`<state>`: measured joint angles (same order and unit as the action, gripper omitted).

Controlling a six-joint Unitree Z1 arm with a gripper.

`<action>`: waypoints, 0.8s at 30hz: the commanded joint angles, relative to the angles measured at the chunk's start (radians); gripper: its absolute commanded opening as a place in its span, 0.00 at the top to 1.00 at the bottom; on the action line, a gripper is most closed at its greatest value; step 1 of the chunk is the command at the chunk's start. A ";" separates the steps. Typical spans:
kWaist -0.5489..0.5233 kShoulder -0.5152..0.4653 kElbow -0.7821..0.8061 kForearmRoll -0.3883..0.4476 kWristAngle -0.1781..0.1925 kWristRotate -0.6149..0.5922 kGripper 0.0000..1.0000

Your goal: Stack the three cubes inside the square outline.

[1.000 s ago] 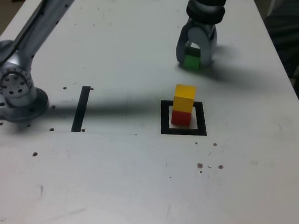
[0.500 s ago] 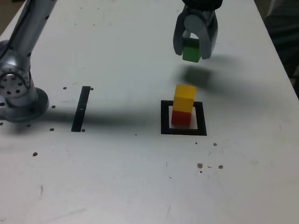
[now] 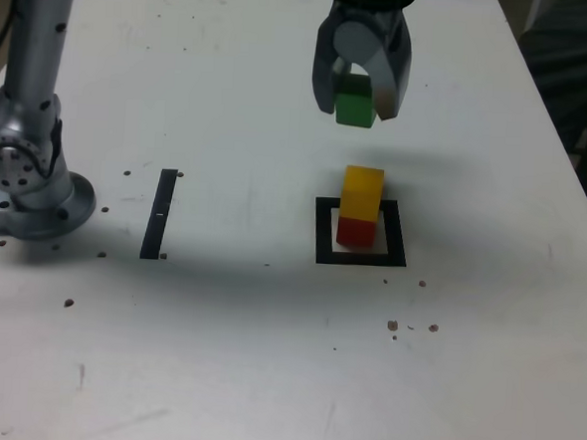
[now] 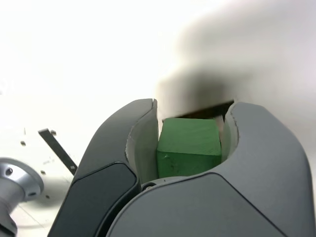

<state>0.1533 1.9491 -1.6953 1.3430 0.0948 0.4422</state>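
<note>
And the grey curved-finger hand (image 3: 358, 96) has the matte green cube (image 3: 355, 106) clamped in the air, toward the worktop's (image 3: 235, 356) far edge beyond the yellow cube (image 3: 362, 192) on the red cube (image 3: 356, 232) inside the black square outline (image 3: 323, 254)!

One green cube (image 3: 355, 105), one yellow cube (image 3: 362, 192) and one red cube (image 3: 355, 233) make three cubes in all. There is one black square outline (image 3: 323, 256), one straight black strip (image 3: 159, 215), one robot arm (image 3: 34, 60) and one white surface (image 3: 215, 365).
</note>
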 commanded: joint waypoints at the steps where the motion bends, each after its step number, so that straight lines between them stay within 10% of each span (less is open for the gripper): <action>1: -0.017 -0.016 0.008 0.005 0.004 -0.025 0.72; 24: -0.223 -0.031 0.019 0.037 -0.031 -0.224 0.72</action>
<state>-0.0644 1.9241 -1.6722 1.3777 0.0659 0.2214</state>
